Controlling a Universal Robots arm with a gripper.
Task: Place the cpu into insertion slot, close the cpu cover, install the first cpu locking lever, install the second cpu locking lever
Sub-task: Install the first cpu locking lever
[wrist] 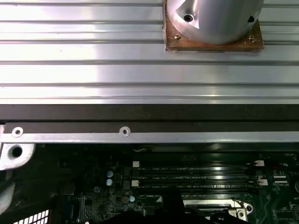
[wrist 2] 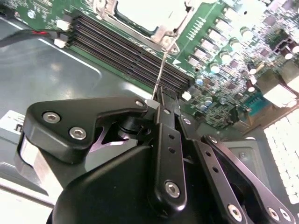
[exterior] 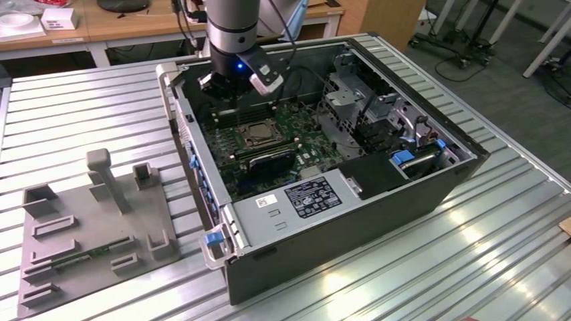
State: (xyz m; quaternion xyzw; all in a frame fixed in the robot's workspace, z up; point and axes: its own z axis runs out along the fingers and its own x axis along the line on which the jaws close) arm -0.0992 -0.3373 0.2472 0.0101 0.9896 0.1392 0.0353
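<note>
Gripper [wrist 2: 160,99] pinches tight on the thin locking lever [wrist 2: 161,70] beside the memory slots [wrist 2: 126,46]; cpu cover [wrist 2: 160,31] lies flat.

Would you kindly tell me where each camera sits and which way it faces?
Exterior view: high, looking down into the open computer case; arm and gripper show.
Second wrist view: behind the fingers, looking along them at the locking lever they pinch.
First wrist view: looks over the case rim to the slatted table and a silvery cylinder, perhaps the arm's base.
Both wrist views share the memory slots.
</note>
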